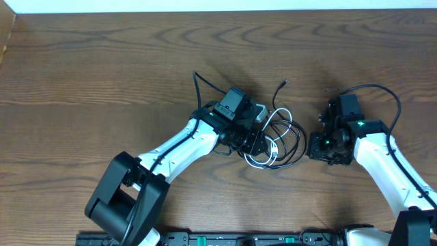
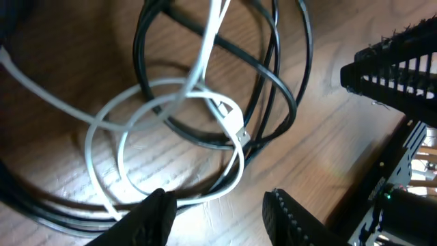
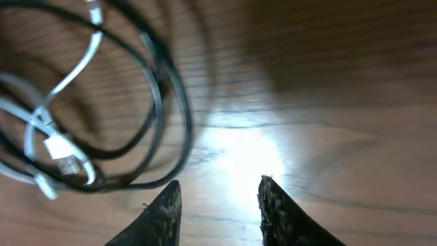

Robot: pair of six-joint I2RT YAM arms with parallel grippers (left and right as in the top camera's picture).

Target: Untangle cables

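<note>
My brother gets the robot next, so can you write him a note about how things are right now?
Left gripper: open, holding nothing, fingers low at the edge of the cable pile.
Right gripper: open, holding nothing, over bare table beside the pile.
Cables: the white cable and black cable lie looped through each other in one pile between the two arms.
Done: nothing separated yet.
Left: pull the two cables apart and lay each one down on its own.
</note>
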